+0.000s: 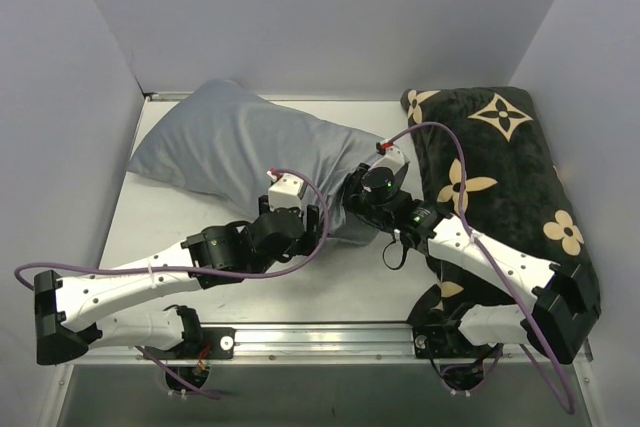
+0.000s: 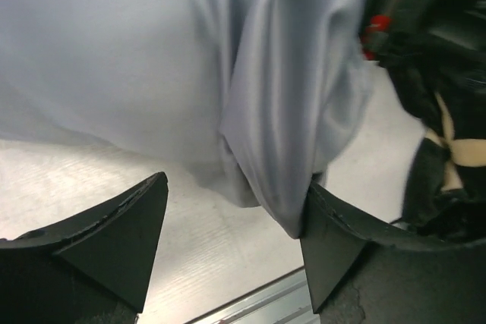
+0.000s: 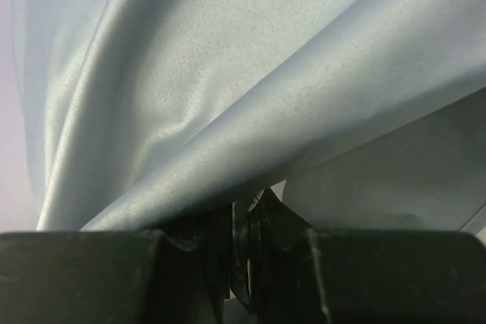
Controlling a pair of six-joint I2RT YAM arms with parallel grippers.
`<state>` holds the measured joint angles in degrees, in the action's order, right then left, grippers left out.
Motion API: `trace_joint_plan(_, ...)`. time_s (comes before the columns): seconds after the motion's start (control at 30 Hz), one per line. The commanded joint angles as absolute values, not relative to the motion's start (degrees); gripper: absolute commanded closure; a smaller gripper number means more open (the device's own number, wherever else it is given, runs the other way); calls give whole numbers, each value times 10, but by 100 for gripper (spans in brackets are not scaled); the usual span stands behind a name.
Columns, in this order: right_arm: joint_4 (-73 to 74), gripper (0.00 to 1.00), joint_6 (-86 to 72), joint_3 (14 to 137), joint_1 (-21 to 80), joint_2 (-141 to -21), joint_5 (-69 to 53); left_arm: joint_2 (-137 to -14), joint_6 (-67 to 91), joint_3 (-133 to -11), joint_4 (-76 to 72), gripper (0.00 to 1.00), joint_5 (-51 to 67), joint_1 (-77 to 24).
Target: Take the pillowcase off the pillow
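Note:
The blue-grey pillowcase [image 1: 240, 147] lies stuffed on the table at the back left; the white pillow is hidden inside it. Its near right end hangs in folds in the left wrist view [image 2: 288, 111] and fills the right wrist view [image 3: 228, 96]. My left gripper [image 1: 318, 222] is open at that end; in the left wrist view [image 2: 237, 187] its right finger [image 2: 330, 240] touches a hanging fold. My right gripper [image 1: 355, 197] is at the same end, and in the right wrist view [image 3: 247, 214] its jaws are shut on a thin fold of the pillowcase.
A black cushion with beige flower motifs [image 1: 500, 167] lies along the right side, close behind my right arm, and shows in the left wrist view [image 2: 448, 149]. Grey walls enclose the table [image 1: 170, 227] at the left, back and right. A metal rail [image 1: 330, 339] runs along the near edge.

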<state>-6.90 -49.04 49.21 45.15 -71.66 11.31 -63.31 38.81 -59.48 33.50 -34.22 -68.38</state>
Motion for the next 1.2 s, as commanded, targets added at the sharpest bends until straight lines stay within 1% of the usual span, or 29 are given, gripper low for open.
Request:
trace_joint_plan(0.0,-91,100,-472,528,455,-717,145,-621,383,-599,256,25,-336,-707)
trace_joint_plan(0.2,-80,100,-468,541,454,-727,144,-615,364,-602,226,28,-346,-762)
trace_joint_plan(0.27,-77,100,-469,546,454,-727,143,-634,363,-619,251,25,-357,-770)
trace_joint_plan(0.33,-77,100,-470,546,453,-726,144,-655,379,-638,283,21,-394,-779)
trace_joint_plan(0.43,-70,100,-470,551,453,-726,142,-678,417,-644,329,20,-426,-786)
trace_joint_plan(0.63,-62,100,-469,553,454,-722,142,-704,431,-639,322,19,-444,-791)
trace_joint_plan(0.7,-58,100,-468,555,454,-722,142,-709,432,-638,315,27,-448,-791)
trace_joint_plan(0.73,-56,100,-467,556,454,-722,141,-709,434,-635,315,32,-454,-791)
trace_joint_plan(0.77,-54,100,-466,555,454,-722,141,-702,438,-634,315,42,-466,-790)
trace_joint_plan(0.8,-52,100,-465,554,454,-721,141,-697,439,-628,314,66,-469,-791)
trace_joint_plan(0.83,-50,100,-464,552,454,-719,143,-690,439,-624,316,81,-470,-791)
trace_joint_plan(0.87,-47,100,-463,550,451,-719,146,-678,435,-621,319,89,-468,-791)
trace_joint_plan(0.9,-46,100,-464,549,447,-717,143,-671,439,-618,326,100,-467,-791)
trace_joint_plan(1.03,-41,100,-469,535,405,-708,122,-639,489,-612,401,100,-470,-791)
trace_joint_plan(1.13,-40,100,-479,516,359,-693,99,-614,541,-603,494,100,-480,-791)
trace_joint_plan(1.17,-42,100,-482,506,328,-688,87,-612,580,-603,518,100,-487,-790)
